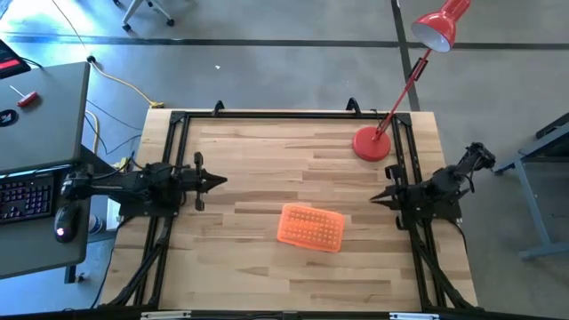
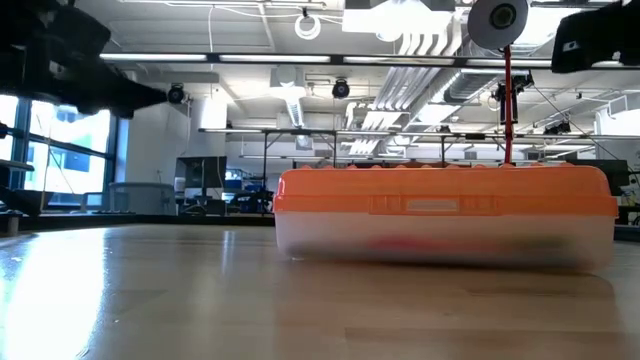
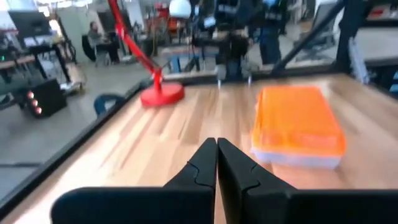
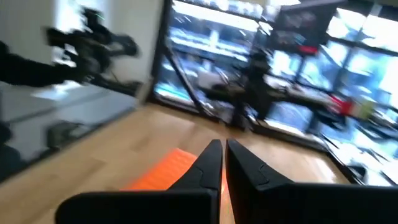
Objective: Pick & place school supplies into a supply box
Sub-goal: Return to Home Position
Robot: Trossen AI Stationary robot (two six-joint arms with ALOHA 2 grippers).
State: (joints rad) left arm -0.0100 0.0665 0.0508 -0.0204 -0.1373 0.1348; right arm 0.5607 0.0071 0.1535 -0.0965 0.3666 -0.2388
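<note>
The supply box [image 1: 311,228] lies flat on the wooden table, a little near of centre, with its orange lid shut over a clear lower part [image 2: 445,240]. Dim red and dark shapes show through that clear wall; the school supplies cannot be told apart as separate things. My left gripper [image 1: 222,181] hovers shut at the table's left side, pointing level toward the middle, with the box [image 3: 298,124] ahead of it and to one side. My right gripper [image 1: 375,197] hovers shut at the right side, pointing level toward the box [image 4: 165,171].
A red desk lamp stands with its round base [image 1: 371,144] at the far right of the table, its arm slanting up to the head [image 1: 440,27]. Black frame rails [image 1: 178,133] run along the table's edges. A grey desk with a keyboard [image 1: 27,196] stands beyond the left edge.
</note>
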